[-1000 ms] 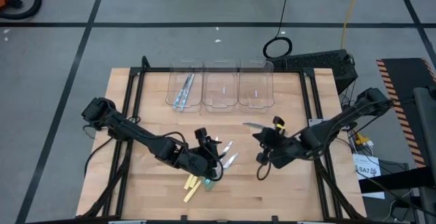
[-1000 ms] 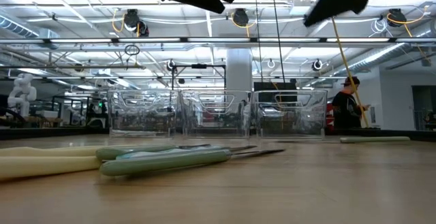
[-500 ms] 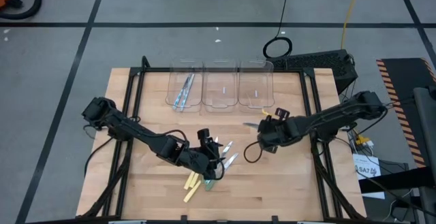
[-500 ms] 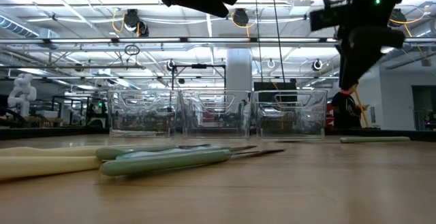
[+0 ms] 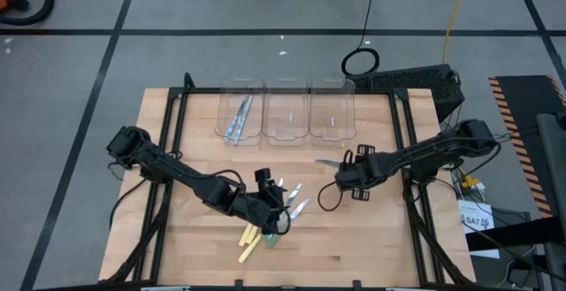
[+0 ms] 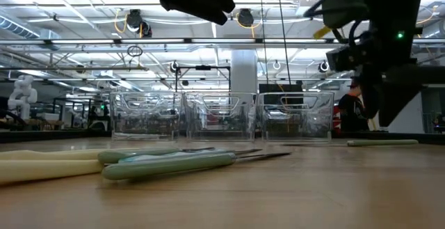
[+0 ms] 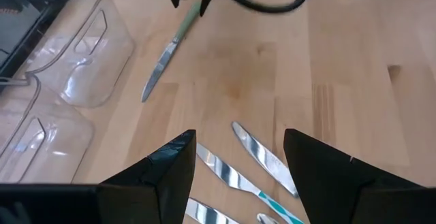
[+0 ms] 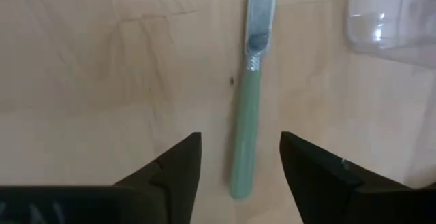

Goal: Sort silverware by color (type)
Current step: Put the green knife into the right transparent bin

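A green-handled knife (image 8: 246, 125) lies flat on the wooden table (image 5: 380, 247), right of the middle. My right gripper (image 8: 240, 183) hangs open just above it, one finger on either side of the handle's free end, touching nothing; in the high view the right gripper (image 5: 341, 174) is over the knife's handle. My left gripper (image 7: 238, 183) is open above a loose cluster of silverware (image 5: 265, 225) with green and pale yellow handles near the front middle. Blue-handled silverware (image 5: 237, 118) lies in the left clear bin.
Three clear plastic bins (image 5: 285, 114) stand in a row at the table's far side; the middle and right ones look bare. A black cable (image 5: 325, 198) loops below my right gripper. Bare wood lies between the cluster and the bins.
My right gripper has moved right and down, from above the green knife's blade end to just above its handle. The knife and the other silverware lie where they were. My left gripper has barely shifted.
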You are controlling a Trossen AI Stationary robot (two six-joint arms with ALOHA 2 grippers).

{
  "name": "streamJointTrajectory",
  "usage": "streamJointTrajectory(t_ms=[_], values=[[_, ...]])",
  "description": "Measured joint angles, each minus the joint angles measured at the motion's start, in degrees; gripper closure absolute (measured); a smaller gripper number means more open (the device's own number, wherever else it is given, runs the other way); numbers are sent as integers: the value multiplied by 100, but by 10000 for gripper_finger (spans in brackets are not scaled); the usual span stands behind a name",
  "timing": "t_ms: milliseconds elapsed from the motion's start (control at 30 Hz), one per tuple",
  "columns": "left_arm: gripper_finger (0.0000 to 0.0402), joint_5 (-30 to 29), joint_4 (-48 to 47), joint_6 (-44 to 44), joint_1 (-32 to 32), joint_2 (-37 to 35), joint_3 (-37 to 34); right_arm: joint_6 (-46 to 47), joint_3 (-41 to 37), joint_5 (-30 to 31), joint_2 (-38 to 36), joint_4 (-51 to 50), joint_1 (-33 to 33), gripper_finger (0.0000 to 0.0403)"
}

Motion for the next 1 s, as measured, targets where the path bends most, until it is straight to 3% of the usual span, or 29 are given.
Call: streamJointTrajectory(t_ms=[467, 633, 1000], values=[[172, 0, -31, -115, -119, 0, 0, -644, -766, -131, -1, 850, -556, 220], [172, 0, -52, -117, -119, 0, 0, -787, -766, -483, -2, 960, -800, 224], [172, -2, -122, -119, -119, 0, -2, -940, -741, -731, 180, 1065, -1020, 287]])
